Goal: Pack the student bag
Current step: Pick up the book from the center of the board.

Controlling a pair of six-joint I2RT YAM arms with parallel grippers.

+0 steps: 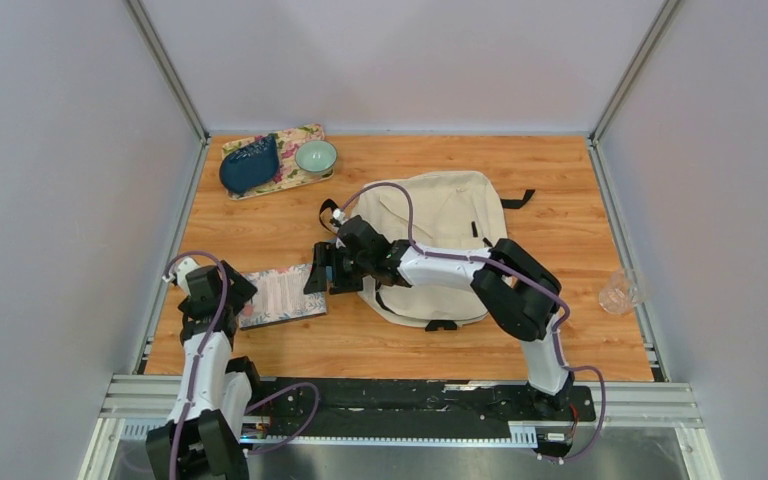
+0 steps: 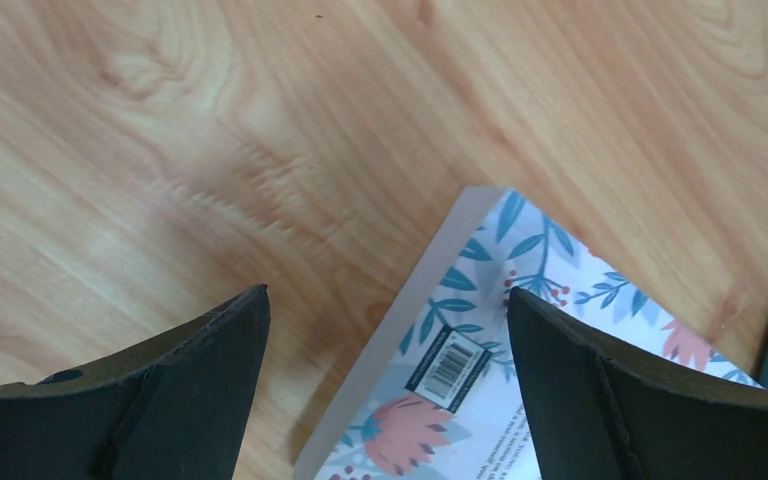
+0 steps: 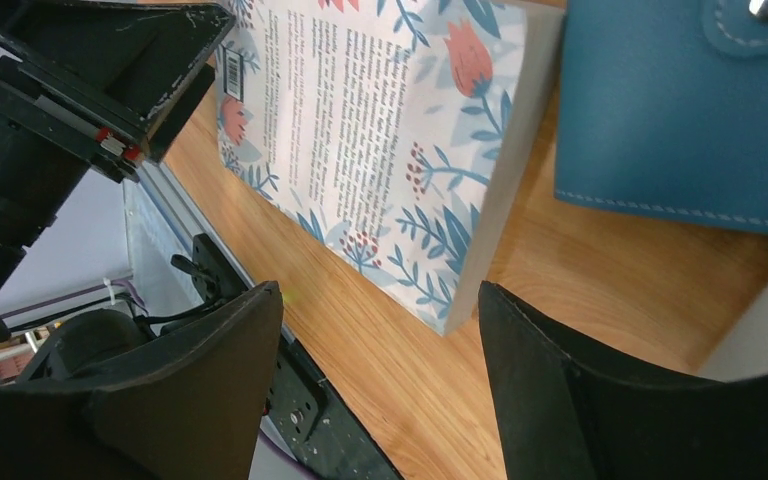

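The cream student bag (image 1: 447, 232) lies flat mid-table with its black straps showing. A floral-covered book (image 1: 282, 294) lies to its left, back cover up with a barcode (image 2: 447, 365). My left gripper (image 1: 244, 300) is open and empty, its jaws astride the book's left corner (image 2: 385, 300). My right gripper (image 1: 318, 272) reaches across the bag, open and empty (image 3: 380, 300), low over the book's right edge (image 3: 380, 130). A blue leather case with a snap (image 3: 675, 110) lies beside the book, mostly hidden under the right gripper from above.
At the back left a floral mat (image 1: 300, 150) carries a dark blue pouch (image 1: 250, 166) and a teal bowl (image 1: 316, 156). A clear plastic cup (image 1: 621, 291) stands at the right edge. Metal rails border the table sides and front.
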